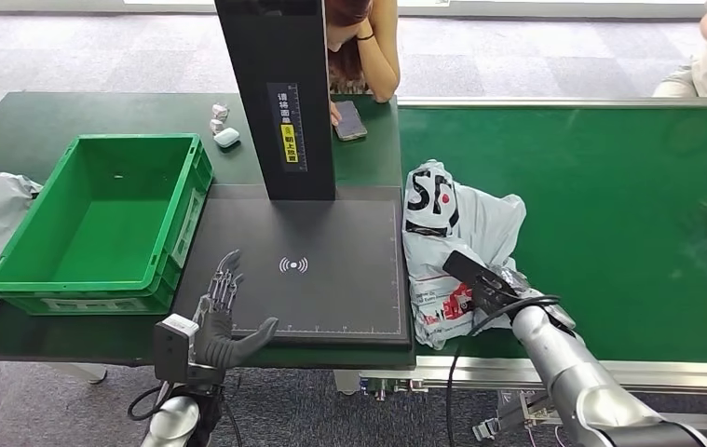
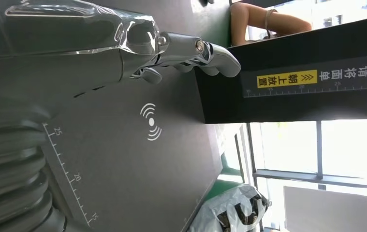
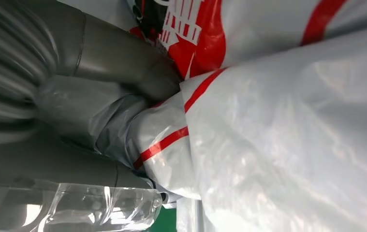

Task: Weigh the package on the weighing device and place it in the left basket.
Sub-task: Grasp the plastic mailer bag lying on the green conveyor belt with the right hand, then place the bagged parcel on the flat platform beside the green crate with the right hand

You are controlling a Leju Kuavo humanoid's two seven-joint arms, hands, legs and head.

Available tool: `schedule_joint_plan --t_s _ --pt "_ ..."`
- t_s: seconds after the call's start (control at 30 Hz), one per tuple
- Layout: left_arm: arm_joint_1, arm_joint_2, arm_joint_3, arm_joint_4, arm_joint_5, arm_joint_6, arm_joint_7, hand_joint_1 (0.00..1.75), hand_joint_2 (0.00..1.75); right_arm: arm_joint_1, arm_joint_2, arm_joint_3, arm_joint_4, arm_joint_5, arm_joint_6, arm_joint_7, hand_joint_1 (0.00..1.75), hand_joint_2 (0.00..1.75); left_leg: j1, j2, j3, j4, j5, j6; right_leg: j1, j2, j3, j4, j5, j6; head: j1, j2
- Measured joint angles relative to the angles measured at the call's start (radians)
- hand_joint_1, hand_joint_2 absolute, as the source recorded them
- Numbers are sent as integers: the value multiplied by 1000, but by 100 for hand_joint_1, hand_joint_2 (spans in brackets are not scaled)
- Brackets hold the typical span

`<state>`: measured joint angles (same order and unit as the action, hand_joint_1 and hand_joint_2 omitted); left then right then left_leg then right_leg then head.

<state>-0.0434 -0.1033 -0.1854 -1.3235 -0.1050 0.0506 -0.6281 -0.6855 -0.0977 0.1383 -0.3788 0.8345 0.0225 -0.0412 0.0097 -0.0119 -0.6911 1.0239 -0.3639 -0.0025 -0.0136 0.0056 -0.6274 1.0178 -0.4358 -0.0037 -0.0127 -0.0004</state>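
Head view: green plastic crate (image 1: 98,223) left of black flat scale (image 1: 331,270), nothing in it. White-grey plastic mailer bag (image 1: 456,233) right of scale, on green belt. Left hand (image 1: 224,321) over scale's near-left corner, fingers spread, holding nothing.

Left wrist: fingers (image 2: 191,50) apart above scale.

Right wrist: right hand (image 3: 89,106) gripping bag w/ red stripes.

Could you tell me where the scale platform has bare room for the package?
The scale platform is bare between the black column and its front edge; the left hand hovers over the front-left corner. The package, gripped by the right hand, crowds its right edge.
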Motion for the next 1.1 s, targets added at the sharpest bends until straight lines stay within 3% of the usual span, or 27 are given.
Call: schedule_joint_plan --t_s 0.6,0.77,0.9,1.1 --pt "14 8 0 -43 8 3 10 0 175 65 30 -175 -164 -406 -162 -358 175 175 0 -1 -6 0 1 0 0 -1 -6 0 1 0 0 0" --pt "14 5 0 -44 5 -4 10 0 175 123 46 -178 -285 -462 -273 -471 175 175 0 -2 -7 0 0 0 0 -1 -6 0 0 0 0 0" --pt "10 0 0 -44 1 -15 8 0 175 173 55 -163 -412 -462 -363 -513 175 175 0 -2 -7 0 0 0 0 -1 -6 0 0 0 0 0" --pt "3 -3 0 -44 0 -17 8 0 175 208 58 -142 -521 -461 -383 -517 175 175 0 -2 -7 0 0 0 0 -1 -7 0 0 0 0 0"
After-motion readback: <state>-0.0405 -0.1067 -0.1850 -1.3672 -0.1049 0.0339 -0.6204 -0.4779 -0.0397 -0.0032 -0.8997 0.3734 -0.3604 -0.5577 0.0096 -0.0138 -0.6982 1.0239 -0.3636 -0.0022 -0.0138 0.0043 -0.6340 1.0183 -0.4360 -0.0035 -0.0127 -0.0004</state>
